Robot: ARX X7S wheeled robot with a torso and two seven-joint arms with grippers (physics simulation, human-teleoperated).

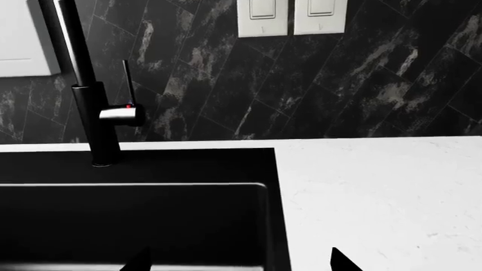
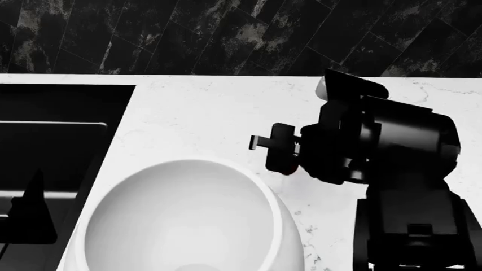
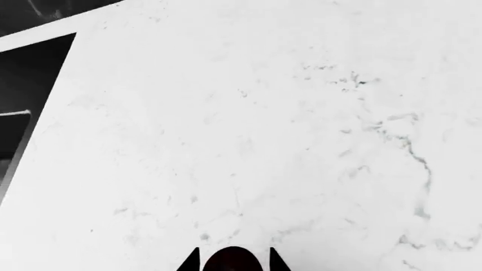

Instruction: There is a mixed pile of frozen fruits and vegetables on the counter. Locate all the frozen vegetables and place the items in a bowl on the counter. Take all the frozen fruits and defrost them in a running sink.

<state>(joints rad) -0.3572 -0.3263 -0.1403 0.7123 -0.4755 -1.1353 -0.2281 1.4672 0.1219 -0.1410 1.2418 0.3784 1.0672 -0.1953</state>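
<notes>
My right gripper is shut on a dark red cherry, which sits between its two black fingertips above the white marble counter. In the head view this gripper hangs just right of the big white bowl, with a bit of the cherry showing red under it. What shows of the bowl's inside is bare. My left gripper is open and empty over the right edge of the black sink, facing the black tap. The grapes, lemon and avocado are out of view.
A dark marble-tile backsplash runs behind the counter, with two white wall switches. The sink lies left of the bowl. My left gripper shows as a dark shape at the lower left.
</notes>
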